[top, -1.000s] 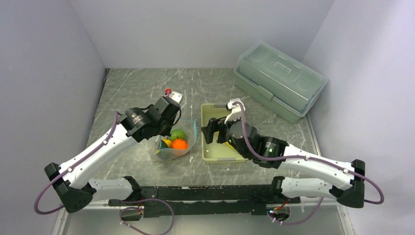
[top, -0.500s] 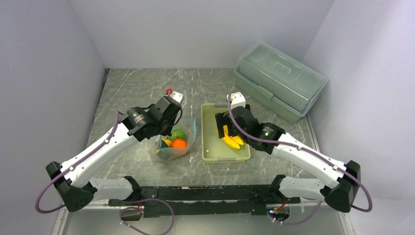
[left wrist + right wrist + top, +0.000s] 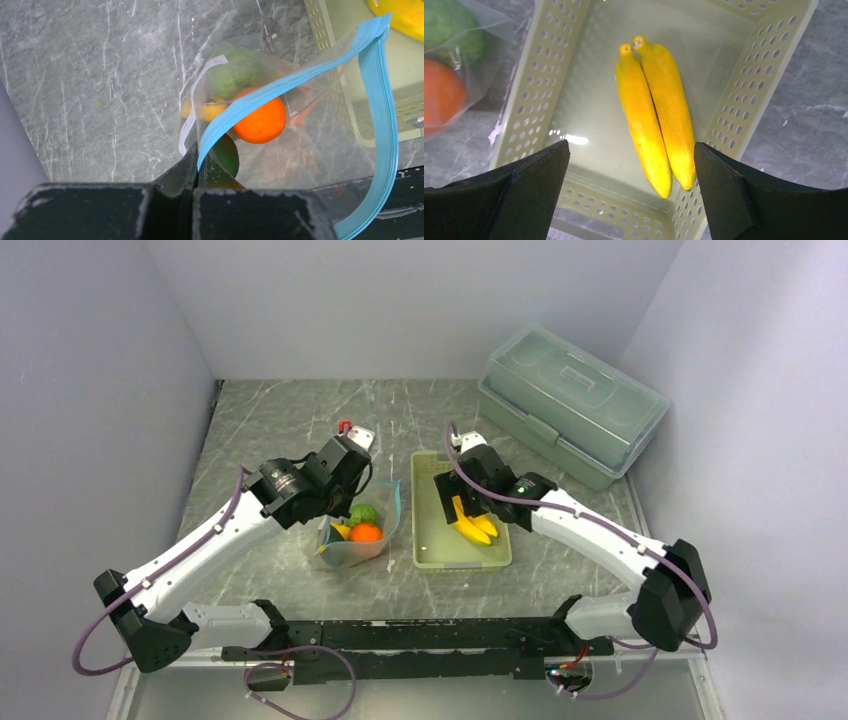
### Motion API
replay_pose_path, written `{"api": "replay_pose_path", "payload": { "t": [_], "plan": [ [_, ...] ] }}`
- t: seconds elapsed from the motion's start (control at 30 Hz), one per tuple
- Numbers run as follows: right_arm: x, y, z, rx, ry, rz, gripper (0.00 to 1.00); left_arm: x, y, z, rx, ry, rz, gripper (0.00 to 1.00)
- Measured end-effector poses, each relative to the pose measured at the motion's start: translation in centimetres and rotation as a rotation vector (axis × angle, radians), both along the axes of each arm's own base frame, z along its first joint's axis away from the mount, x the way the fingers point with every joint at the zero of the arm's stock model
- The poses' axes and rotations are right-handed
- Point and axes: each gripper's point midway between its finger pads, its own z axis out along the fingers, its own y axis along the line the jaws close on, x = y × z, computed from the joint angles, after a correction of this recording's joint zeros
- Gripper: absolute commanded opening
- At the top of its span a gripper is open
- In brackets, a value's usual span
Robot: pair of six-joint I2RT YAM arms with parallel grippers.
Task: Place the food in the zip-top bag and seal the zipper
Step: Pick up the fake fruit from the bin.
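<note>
The clear zip-top bag (image 3: 358, 538) stands open left of the basket, its light blue zipper (image 3: 300, 75) gaping. My left gripper (image 3: 338, 506) is shut on the near end of the zipper strip (image 3: 198, 159). Inside the bag are the orange ball (image 3: 260, 121), the bumpy green fruit (image 3: 234, 70), the dark green avocado (image 3: 227, 155) and a yellow-orange piece (image 3: 210, 110). The yellow bananas (image 3: 472, 525) lie in the pale green basket (image 3: 430, 552). My right gripper (image 3: 455, 502) hovers open and empty above them, one finger either side of the bananas (image 3: 654, 125) in the right wrist view.
A large translucent lidded box (image 3: 572, 405) stands at the back right. The basket's perforated walls (image 3: 549, 75) enclose the bananas loosely. Grey walls close in the table on the left, back and right.
My right gripper has come down towards the bananas. The left gripper and the bag have stayed put.
</note>
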Motion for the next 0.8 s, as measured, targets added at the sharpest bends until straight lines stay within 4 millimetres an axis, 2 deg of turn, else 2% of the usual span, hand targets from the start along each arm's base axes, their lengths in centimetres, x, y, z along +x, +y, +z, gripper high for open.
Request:
{"api": "replay_pose_path", "payload": {
  "t": [0.5,0.8],
  "plan": [
    [2.0,-1.1,-7.0,-0.063,0.199,-0.039,1.0,0.0,0.0,0.0,0.001,0.0,0.0,0.0],
    [2.2,-1.1,-10.6,-0.115,0.284,-0.037,1.0,0.1,-0.1,-0.1,0.005,0.003,0.0,0.0]
  ]
}}
